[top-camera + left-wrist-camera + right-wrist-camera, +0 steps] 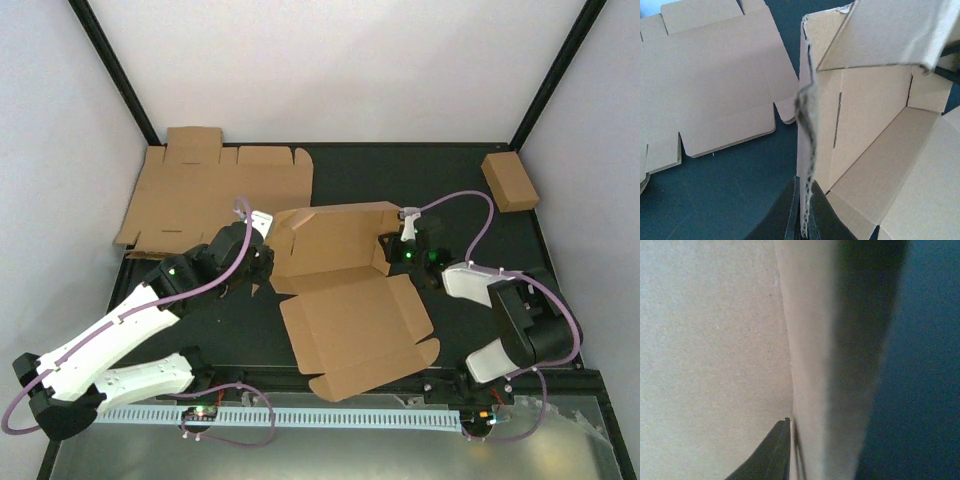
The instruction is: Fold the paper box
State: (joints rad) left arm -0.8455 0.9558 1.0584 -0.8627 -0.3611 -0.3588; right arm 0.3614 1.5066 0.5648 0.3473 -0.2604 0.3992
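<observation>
Surface: a black table (455,205) inside white walls.
Box: the box (345,300) sits mid-table between the arms. Its far half is raised into a tray with walls up, and its lid panel lies flat toward the near edge.
Left claw: the left claw (803,220) is clenched on the raw edge of the box's left wall, one finger on each side. This likely keeps that wall upright while the rest is worked.
Right claw: the right claw (398,250) is at the box's right wall. Its wrist view shows one finger (772,457) flat against the cardboard and the other hidden, so I cannot tell whether it grips. It probably braces that side.
Sheet: a spare unfolded sheet (215,195) lies far left, apart from the box.
Small box: a small box (509,181) sits far right, out of the way.
Stage: partly folded, I judge, with the lid not yet closed.
</observation>
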